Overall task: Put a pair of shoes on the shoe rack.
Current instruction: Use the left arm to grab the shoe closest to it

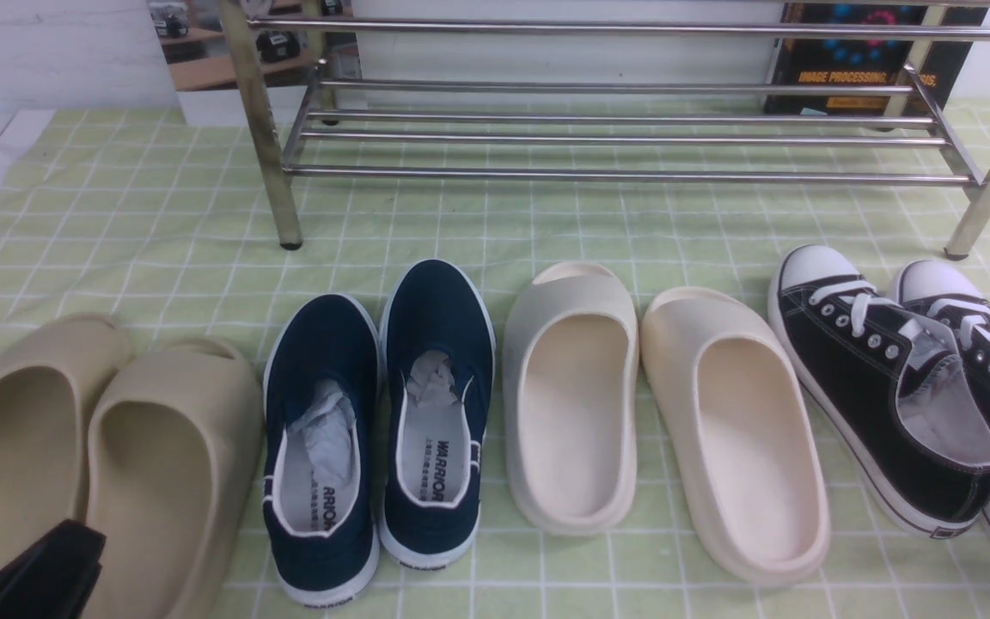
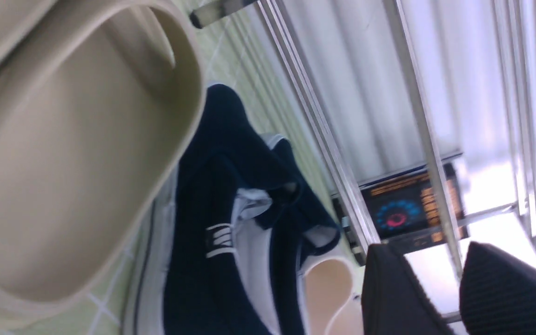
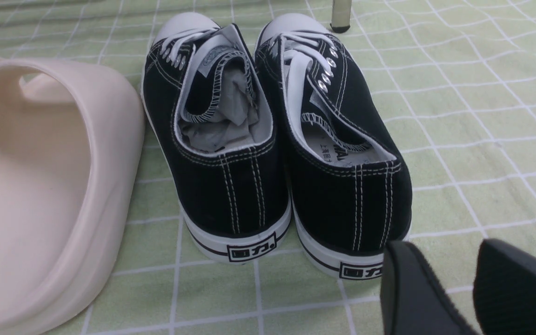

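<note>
Navy pair of shoes (image 1: 435,318) sits on the counter (image 1: 160,223), near-left of centre; shoe rack (image 1: 615,174) at the far side holds none of it. We see left pincer (image 2: 435,260) and right pincer (image 3: 445,251) both partly open, empty: we judge nothing done yet.

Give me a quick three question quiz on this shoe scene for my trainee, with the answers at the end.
1. True or false: the navy slip-ons already sit on the shoe rack.
2. Which pair lies next to the navy slip-ons on their right in the front view? A) beige slides B) cream slides C) black lace-ups
3. How many pairs of footwear lie on the checked cloth?

Key: 1 false, they lie on the cloth in front of the rack; 2 B; 3 four.
</note>
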Tool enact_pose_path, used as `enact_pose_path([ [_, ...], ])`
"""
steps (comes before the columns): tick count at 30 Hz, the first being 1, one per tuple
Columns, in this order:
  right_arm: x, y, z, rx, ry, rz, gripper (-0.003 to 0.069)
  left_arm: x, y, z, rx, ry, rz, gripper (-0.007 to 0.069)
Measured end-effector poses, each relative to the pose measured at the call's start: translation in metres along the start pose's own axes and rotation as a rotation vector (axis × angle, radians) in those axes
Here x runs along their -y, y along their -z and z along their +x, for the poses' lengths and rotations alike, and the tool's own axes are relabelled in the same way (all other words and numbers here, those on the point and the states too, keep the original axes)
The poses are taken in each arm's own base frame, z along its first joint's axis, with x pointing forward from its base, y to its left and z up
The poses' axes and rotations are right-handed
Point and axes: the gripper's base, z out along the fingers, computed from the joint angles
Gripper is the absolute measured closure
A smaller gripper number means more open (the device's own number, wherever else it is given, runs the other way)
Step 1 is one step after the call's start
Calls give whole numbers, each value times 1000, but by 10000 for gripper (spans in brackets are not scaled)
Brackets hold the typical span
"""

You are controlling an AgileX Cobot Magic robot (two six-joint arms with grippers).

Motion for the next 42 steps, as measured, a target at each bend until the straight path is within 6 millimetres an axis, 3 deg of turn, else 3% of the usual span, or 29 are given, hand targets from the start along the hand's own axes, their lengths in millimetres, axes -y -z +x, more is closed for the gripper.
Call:
enact_pose_path([
  [12, 0, 0, 0, 0, 0, 0, 414, 9, 1, -6, 43, -15, 37, 386],
  [16, 0, 0, 0, 0, 0, 0, 414, 54, 14, -15, 33, -244, 136, 414],
  [20, 0, 0, 0, 0, 0, 0, 414, 103, 14, -30, -27, -515, 82, 551],
  [21, 0, 0, 0, 0, 0, 0, 414, 104, 11, -30, -55, -526, 58, 570],
  [22, 0, 0, 0, 0, 0, 0, 414, 118, 6, -36, -107, -616, -12, 625],
  [24, 0, 0, 0, 0, 0, 0, 414, 130, -10, -46, -268, -713, -206, 638],
  [25, 0, 0, 0, 0, 0, 0, 414, 133, -9, -48, -256, -727, -205, 638],
  [26, 0, 0, 0, 0, 0, 0, 414, 139, -21, -57, -357, -790, -348, 638],
  [28, 0, 0, 0, 0, 0, 0, 414, 141, -35, -69, -477, -845, -521, 638],
  [31, 0, 0, 0, -1, 0, 0, 414, 141, -53, -76, -588, -873, -648, 638],
  [32, 0, 0, 0, -1, 0, 0, 414, 142, -67, -78, -641, -900, -692, 638],
  [37, 0, 0, 0, -1, 0, 0, 414, 133, -109, -55, -827, -949, -710, 629],
  [40, 0, 0, 0, -1, 0, 0, 414, 123, -129, -36, -915, -935, -734, 572],
  [42, 0, 0, 0, -1, 0, 0, 414, 115, -144, -20, -960, -903, -750, 471],
])
